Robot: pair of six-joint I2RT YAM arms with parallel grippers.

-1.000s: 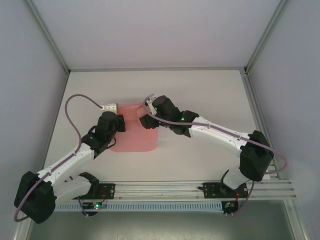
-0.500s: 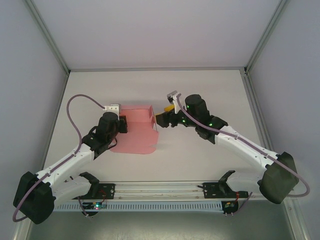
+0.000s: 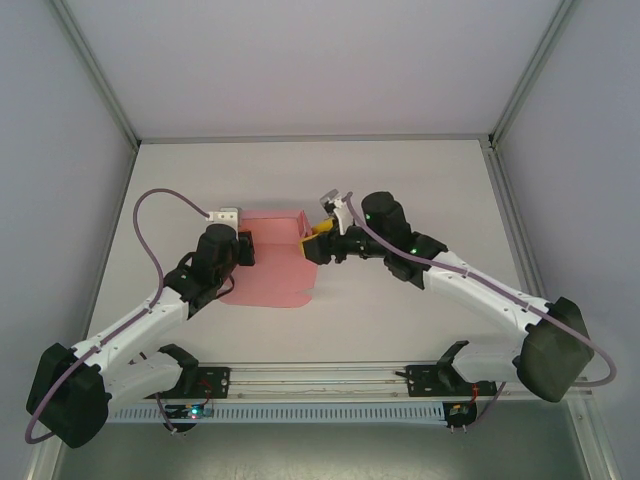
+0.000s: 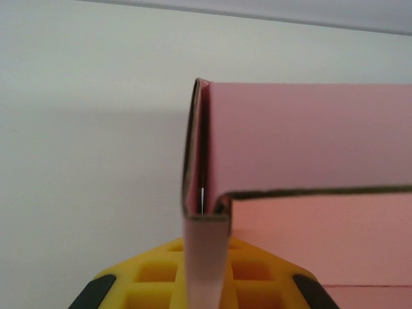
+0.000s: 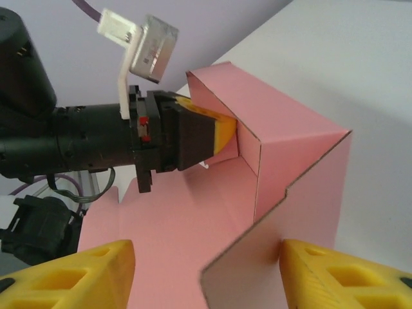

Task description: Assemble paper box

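Moved in from the right over the past half-second, the right gripper is now seen at the right edge of the paper box; a second ago its arm was bent across the card. Its yellow fingers are held spread, and a standing side panel of the box is framed between them. Whether the card is touched cannot be made out. The left gripper is clamped on a folded flap at the box's left side, with a narrow strip of pink card pinched between its yellow pads. The box is held above the white table between the two arms, left of centre. Its base is flat, its far and right-hand walls are raised, and its near edge is left unfolded.
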